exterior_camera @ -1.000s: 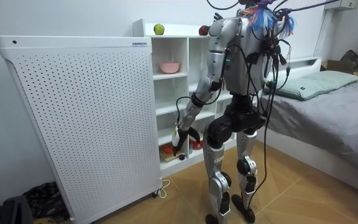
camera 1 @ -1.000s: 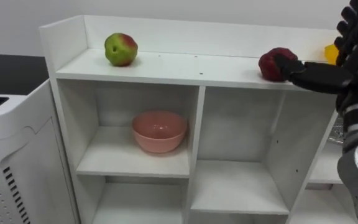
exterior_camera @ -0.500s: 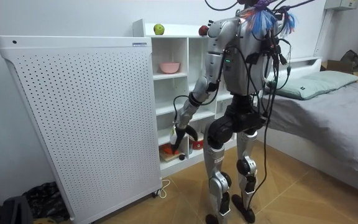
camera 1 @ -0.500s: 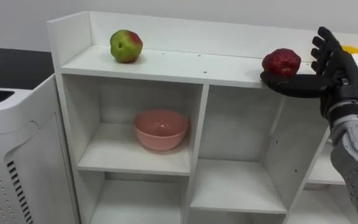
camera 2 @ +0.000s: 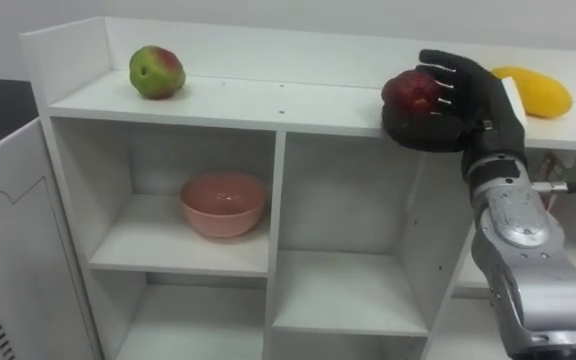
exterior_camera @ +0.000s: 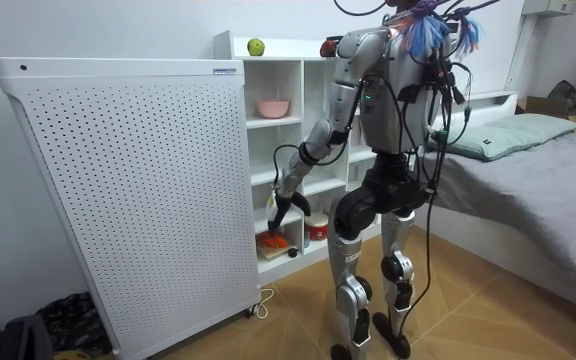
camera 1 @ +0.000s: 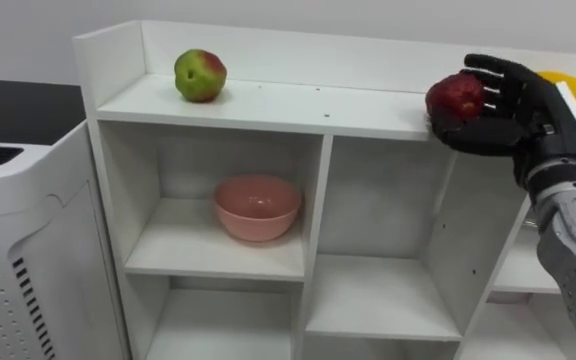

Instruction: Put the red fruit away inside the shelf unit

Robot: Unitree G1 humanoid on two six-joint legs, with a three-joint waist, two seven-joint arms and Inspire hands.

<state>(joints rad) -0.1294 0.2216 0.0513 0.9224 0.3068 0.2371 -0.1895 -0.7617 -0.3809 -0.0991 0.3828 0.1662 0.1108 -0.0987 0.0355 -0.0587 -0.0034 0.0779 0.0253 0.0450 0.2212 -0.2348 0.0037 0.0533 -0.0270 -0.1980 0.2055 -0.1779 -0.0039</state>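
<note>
right hand [camera 2: 465, 100] curls round a dark red fruit [camera 2: 411, 92], perhaps an apple, at the closet top [camera 2: 268, 100].

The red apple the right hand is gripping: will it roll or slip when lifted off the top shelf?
The red apple looks round and firm, so the right hand, curled round it, should hold. Its bumpy skin may be slippery. Released on the flat top shelf, it could roll, since the front has no lip.

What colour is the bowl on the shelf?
The bowl is plain pink. It shows best in the left eye view.
</note>
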